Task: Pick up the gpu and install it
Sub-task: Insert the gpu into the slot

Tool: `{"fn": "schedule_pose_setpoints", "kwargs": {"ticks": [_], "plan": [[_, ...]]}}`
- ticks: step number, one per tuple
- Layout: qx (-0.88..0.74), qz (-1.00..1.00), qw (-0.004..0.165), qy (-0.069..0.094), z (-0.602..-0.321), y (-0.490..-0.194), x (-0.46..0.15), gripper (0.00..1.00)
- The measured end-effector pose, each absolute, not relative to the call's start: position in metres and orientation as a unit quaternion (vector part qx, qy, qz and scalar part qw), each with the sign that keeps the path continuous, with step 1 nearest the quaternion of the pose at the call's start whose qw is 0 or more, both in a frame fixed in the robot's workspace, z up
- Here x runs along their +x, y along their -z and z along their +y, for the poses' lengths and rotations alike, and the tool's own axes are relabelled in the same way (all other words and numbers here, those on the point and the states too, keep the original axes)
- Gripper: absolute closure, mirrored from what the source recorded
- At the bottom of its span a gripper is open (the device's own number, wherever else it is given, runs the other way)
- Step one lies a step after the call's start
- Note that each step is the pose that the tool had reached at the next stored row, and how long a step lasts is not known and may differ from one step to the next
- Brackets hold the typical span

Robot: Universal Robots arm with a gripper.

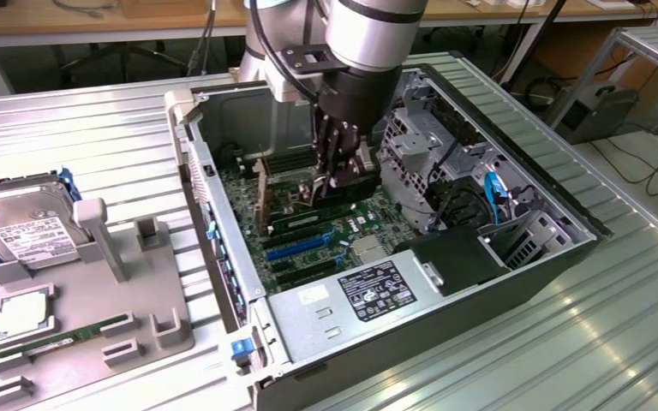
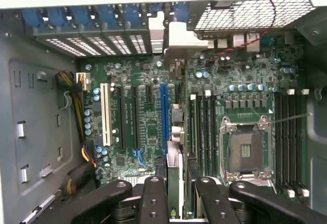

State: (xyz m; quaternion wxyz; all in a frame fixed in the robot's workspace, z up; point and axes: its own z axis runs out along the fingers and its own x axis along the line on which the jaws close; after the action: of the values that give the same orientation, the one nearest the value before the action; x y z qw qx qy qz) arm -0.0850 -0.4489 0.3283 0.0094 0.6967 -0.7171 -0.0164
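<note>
- black multi-fingered gripper is closed on the upper edge of the thin dark gpu card with silver bracket.
- gpu card stands on edge inside the open grey computer case, directly beneath the gripper.
- its long axis runs parallel to, and just beside, the blue expansion slot, with the bracket toward the rear wall.
- seating in a slot: cannot tell.

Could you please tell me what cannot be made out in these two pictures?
1. Whether the gpu is seated in its slot: in the wrist view the card stands edge-on over the slot, and in the exterior view the gripper covers that spot.
2. The gpu's face: the wrist view sees it edge-on.
3. The print on the hard drive label: too small in the exterior view.
</note>
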Motion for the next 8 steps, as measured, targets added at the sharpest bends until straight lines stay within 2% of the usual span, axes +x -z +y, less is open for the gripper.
{"fn": "schedule_pose_setpoints", "kwargs": {"ticks": [8], "plan": [[0.698,-0.716,0.006,0.016,-0.46,-0.321,-0.097,0.74]]}}
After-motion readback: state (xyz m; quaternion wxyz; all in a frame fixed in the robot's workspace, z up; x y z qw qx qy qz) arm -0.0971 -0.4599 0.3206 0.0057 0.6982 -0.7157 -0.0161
